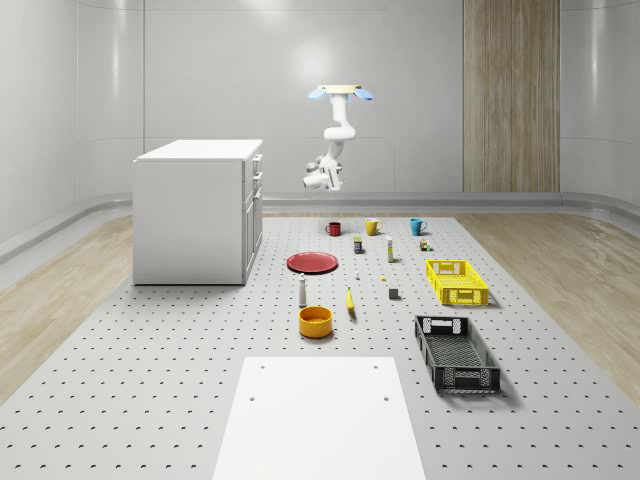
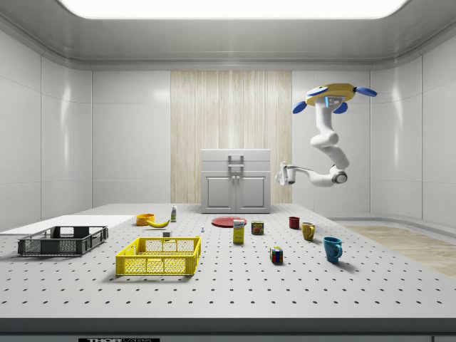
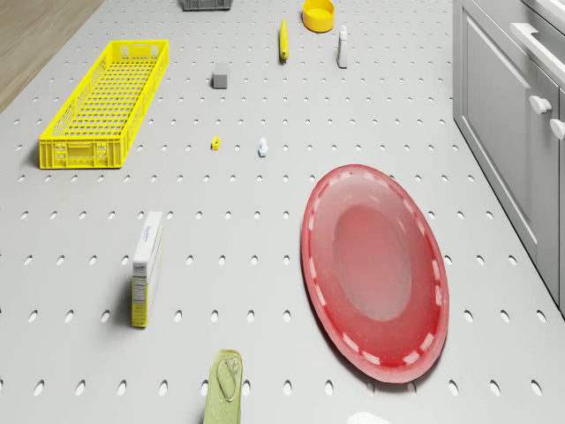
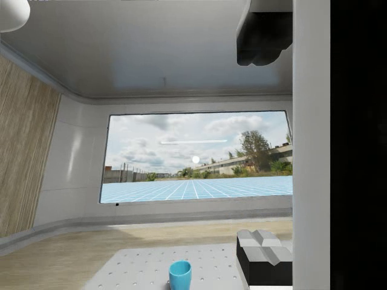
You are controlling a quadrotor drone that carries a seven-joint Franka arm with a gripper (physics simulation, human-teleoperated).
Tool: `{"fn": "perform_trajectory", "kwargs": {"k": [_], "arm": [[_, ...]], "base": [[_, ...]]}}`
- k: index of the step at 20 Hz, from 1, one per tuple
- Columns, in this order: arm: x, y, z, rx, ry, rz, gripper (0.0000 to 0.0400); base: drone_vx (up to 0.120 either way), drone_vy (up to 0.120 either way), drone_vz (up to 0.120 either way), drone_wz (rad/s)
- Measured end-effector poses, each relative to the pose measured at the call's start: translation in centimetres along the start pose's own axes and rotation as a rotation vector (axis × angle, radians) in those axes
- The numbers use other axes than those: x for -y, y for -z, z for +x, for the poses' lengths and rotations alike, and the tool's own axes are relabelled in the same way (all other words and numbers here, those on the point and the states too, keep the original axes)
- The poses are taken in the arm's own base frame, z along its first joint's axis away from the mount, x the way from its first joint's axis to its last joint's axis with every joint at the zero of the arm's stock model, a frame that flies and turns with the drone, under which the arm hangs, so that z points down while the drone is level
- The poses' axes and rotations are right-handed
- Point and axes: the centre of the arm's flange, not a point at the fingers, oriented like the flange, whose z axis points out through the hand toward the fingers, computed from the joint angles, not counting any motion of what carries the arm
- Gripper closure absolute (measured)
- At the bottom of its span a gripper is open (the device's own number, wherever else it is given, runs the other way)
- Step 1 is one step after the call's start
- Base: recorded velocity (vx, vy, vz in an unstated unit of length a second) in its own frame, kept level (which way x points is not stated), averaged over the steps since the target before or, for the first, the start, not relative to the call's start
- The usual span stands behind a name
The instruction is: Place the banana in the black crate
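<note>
The yellow banana (image 1: 350, 300) lies on the perforated table beside an orange bowl (image 1: 315, 321); it also shows in the side view (image 2: 158, 224) and the drone view (image 3: 283, 40). The black crate (image 1: 456, 352) stands near the table's front right in the whole-scene view, at the side view's left (image 2: 63, 241). The drone (image 1: 340, 92) hovers high over the table's far end, near the mugs, far from banana and crate. Its arm hangs down, and the gripper (image 1: 318, 180) points sideways in mid-air (image 2: 283, 173). In the wrist view the fingers (image 4: 263, 257) stand wide apart, open and holding nothing.
A yellow crate (image 1: 457, 282) sits behind the black one. A red plate (image 3: 375, 269), a boxed item (image 3: 146, 267), a can (image 3: 225, 387) and small items lie mid-table. Red, yellow and blue mugs (image 1: 417, 226) line the far edge. A white cabinet (image 1: 198, 210) stands at the whole-scene view's left.
</note>
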Motion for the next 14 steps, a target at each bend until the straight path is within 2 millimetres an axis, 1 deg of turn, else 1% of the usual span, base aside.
{"fn": "perform_trajectory", "kwargs": {"k": [2,4,6,8,10,14], "arm": [[2.4,-0.6,-2.4,-0.243,0.007,-0.244,0.0],[4.2,-2.1,-4.3,-0.461,0.014,-0.464,0.0],[5.5,-3.9,-5.6,-0.64,0.02,-0.644,0.0],[6.2,-5.5,-6.3,-0.777,0.026,-0.78,0.0],[6.5,-6.7,-6.7,-0.877,0.03,-0.878,0.0],[6.8,-8.3,-7.1,-1.0,0.037,-0.997,0.0]], "base": [[0.12,0.0,-0.1,0.0],[0.12,0.0,-0.12,0.0],[0.12,0.0,-0.12,0.0],[0.12,0.0,-0.12,0.0],[0.12,0.0,-0.12,0.0],[0.12,0.0,-0.12,0.0]]}}
